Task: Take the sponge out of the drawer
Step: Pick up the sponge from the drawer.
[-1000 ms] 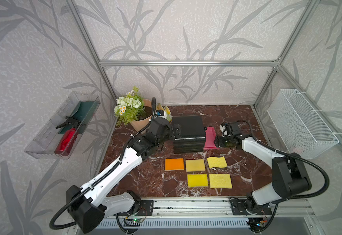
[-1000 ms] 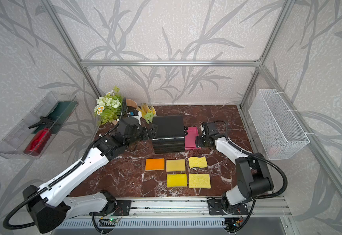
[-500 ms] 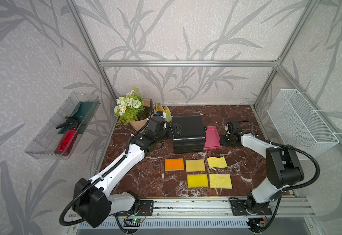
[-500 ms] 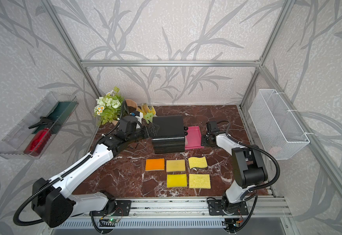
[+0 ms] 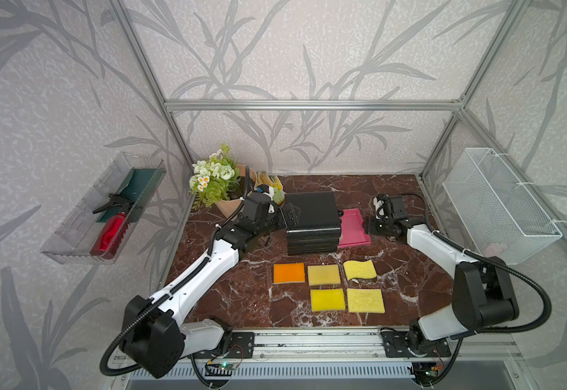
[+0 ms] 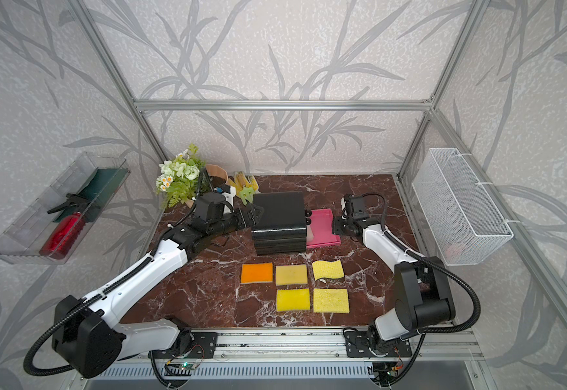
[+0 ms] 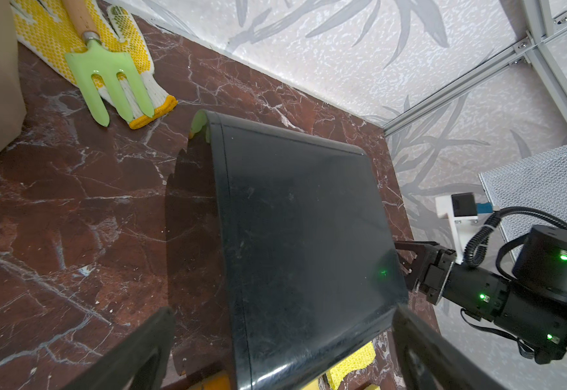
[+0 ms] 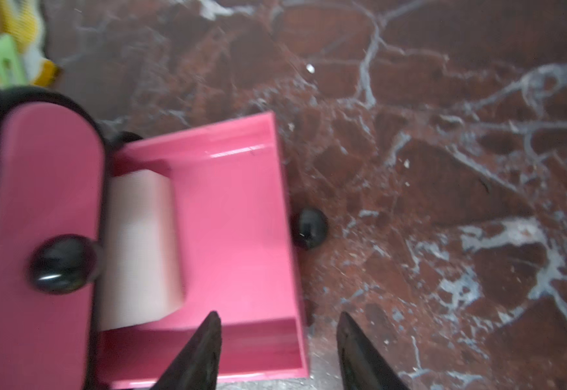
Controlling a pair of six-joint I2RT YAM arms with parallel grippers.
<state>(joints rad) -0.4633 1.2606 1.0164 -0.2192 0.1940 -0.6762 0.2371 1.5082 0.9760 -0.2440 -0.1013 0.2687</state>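
- Since a second ago the pink drawer (image 5: 354, 226) has slid further out of the black cabinet (image 5: 310, 216), and the right tool (image 8: 278, 315) has drawn back with the drawer's front.
- Right tool: released, its fingers apart with nothing between them. It hangs just off the drawer's front corner, clear of the black knob (image 8: 309, 228).
- Left tool (image 7: 282, 309): spread wide, with the cabinet's rear end between its fingers. A gap shows beside one finger, so nothing is clamped.
- Sponge (image 8: 140, 250): a pale block lying in the open drawer, its inner end tucked under the shut drawer (image 8: 39, 202) above.
- Five flat yellow and orange pads (image 5: 324, 274) lie in two rows on the marble desk (image 5: 241, 287), in front of the cabinet.
- Green garden fork (image 7: 103, 67) rests on a yellow-dotted glove (image 7: 133, 44) behind the cabinet.
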